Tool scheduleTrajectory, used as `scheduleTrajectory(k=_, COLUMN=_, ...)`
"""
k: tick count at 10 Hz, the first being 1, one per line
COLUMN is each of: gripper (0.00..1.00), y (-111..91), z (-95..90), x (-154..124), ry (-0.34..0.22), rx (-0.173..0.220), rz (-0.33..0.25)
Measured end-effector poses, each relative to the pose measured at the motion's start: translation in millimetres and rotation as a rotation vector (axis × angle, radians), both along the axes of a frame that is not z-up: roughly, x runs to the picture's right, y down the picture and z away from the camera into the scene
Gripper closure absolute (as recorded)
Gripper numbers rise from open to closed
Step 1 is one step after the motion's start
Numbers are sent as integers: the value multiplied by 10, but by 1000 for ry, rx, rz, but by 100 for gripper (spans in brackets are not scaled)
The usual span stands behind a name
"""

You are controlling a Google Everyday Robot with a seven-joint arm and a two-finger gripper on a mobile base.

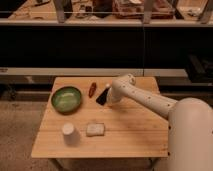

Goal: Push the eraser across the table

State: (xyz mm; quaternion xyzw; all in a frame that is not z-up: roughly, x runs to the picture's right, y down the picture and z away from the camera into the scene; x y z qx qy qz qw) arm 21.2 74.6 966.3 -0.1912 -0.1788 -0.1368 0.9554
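Note:
The eraser (103, 96), a small flat black block, lies on the light wooden table (130, 130) near its middle rear, just right of a dark red pepper-like thing (92, 89). My gripper (109, 95) sits at the end of the white arm, right against the eraser's right side. The arm reaches in from the lower right across the table's right half.
A green bowl (66, 98) stands on the left of the table. A white cup (69, 133) is at the front left, with a whitish-beige sponge-like block (95, 129) beside it. A dark shelf unit runs behind the table.

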Motion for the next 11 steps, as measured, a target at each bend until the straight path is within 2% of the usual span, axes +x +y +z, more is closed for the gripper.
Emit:
scheduleTrajectory(k=4, gripper=100, y=-147, z=19, x=-141, ry=-12, rx=26, rz=-15)
scheduleTrajectory(k=7, gripper=100, y=-232, z=-192, x=34, ry=-9, rx=49, rz=-23)
scheduleTrajectory(k=9, gripper=98, y=-175, z=-421, x=198, ry=-5, rx=31, rz=-39)
scheduleTrajectory(k=11, gripper=98, y=-167, z=-427, x=204, ry=-5, rx=29, rz=-40)
